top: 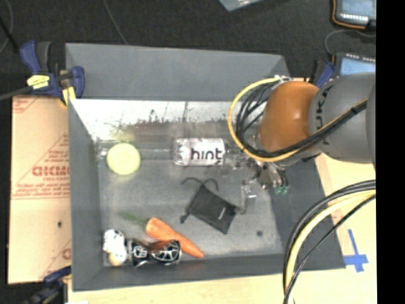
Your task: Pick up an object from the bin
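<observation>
The gripper (261, 192) hangs low over the right part of the bin (85, 201), under the arm's orange cover (288, 116) and its looped cables. Whether the jaws are released or clenched cannot be told, and nothing shows between them.

Just to the left of the jaws, and slightly nearer the front wall, lies a black pouch (210, 208). It is flat, soft and roughly square, turned cornerwise, with a thin black cord trailing from its upper left side. Its right corner comes close to the gripper; whether they touch is not clear.

Up and to the left of the jaws, a clear bottle (201, 152) with the word "hint" on its label lies on its side along the back wall, its narrow end pointing toward the gripper.

Bare grey floor lies to the right of the jaws up to the right wall, and to the left beyond the pouch.

Far left at the back sits a pale yellow-green ball (123, 159). In the far front left corner, an orange carrot (174, 236), a black can (155, 252) and a small white toy (114, 247) lie together against the front wall.
</observation>
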`<state>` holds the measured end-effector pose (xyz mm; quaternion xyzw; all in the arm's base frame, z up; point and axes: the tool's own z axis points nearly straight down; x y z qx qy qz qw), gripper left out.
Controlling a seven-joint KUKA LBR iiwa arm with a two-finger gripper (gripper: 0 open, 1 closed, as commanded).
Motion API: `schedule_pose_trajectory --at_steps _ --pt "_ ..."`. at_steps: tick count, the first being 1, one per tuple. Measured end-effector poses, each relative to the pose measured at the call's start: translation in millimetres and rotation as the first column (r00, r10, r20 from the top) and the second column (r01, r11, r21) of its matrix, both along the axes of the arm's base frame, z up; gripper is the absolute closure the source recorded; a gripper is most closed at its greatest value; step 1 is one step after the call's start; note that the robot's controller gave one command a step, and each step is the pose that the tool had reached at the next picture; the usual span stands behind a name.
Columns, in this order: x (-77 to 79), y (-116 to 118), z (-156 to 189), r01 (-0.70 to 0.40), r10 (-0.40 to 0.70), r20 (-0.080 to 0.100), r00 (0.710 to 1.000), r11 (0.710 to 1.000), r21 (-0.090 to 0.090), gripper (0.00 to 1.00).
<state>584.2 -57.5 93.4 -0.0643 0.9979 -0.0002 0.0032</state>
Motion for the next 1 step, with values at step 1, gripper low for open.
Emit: schedule_pose_trajectory --at_steps 1 --pt "-19.8 27.5 -16.6 -0.085 0.085 0.002 0.996 0.996 -0.006 0.0"
